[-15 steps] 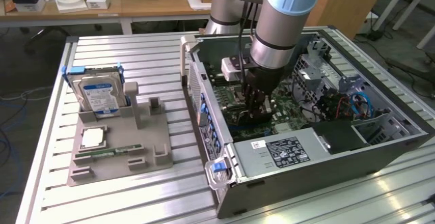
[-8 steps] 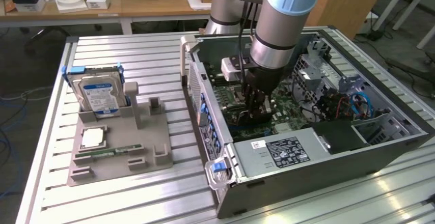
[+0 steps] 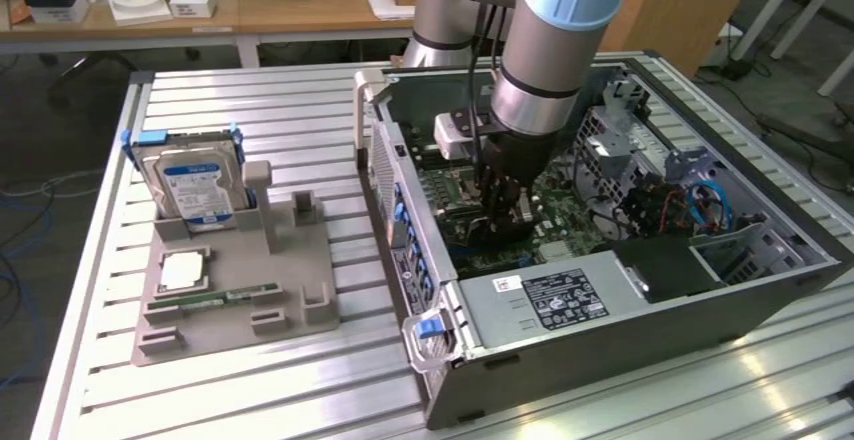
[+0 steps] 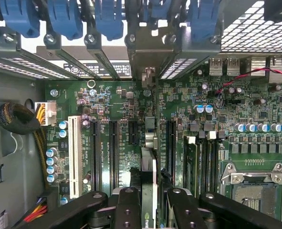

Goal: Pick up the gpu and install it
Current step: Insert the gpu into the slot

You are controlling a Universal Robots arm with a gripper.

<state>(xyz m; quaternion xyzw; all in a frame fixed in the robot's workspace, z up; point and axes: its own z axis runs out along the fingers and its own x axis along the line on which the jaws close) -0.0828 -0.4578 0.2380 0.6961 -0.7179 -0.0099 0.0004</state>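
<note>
**GPU held edge-on over the motherboard**

The gpu (image 4: 148,183) is a thin, dark card seen edge-on in the wrist view, standing upright between the pincer's (image 4: 149,202) black fingers (image 4: 126,207), which are clamped on its two faces. Its metal end bracket points toward the case's rear slot openings. It sits low inside the open computer case (image 3: 801,260), just above the motherboard's (image 4: 121,102) long black expansion slots, aligned with their length.

Green motherboard (image 4: 126,109), blue-labelled hard drive (image 3: 194,188)
</note>
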